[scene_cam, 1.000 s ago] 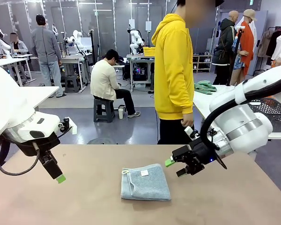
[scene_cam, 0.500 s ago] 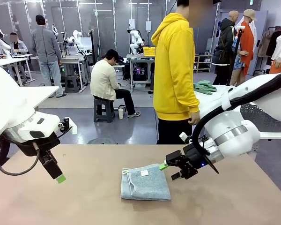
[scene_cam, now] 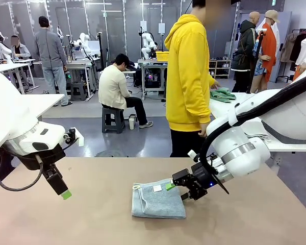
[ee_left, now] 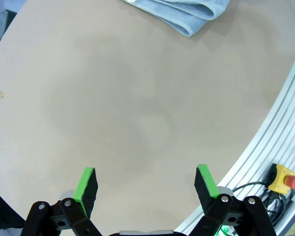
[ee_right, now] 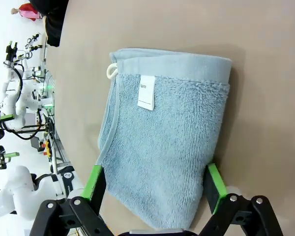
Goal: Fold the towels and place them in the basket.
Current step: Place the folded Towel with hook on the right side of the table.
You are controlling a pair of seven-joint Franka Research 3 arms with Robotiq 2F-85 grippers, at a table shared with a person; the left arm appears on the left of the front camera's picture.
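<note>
Right wrist view: folded grey-blue towel (ee_right: 167,142) lies between the open right claw's (ee_right: 155,181) fingers, ungripped; basket placement remains

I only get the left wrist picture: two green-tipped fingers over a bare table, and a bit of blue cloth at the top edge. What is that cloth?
Observer: A folded grey-blue towel, flat on the table, with a white label and a corner loop.
Operator: Is the other arm near it?
Observer: Yes. The right gripper is open at the towel's far right corner, one finger on either side of its near end.
Operator: Is anyone else there?
Observer: A person in a yellow hoodie stands at the far side, next to sea-green towels on a side table.
</note>
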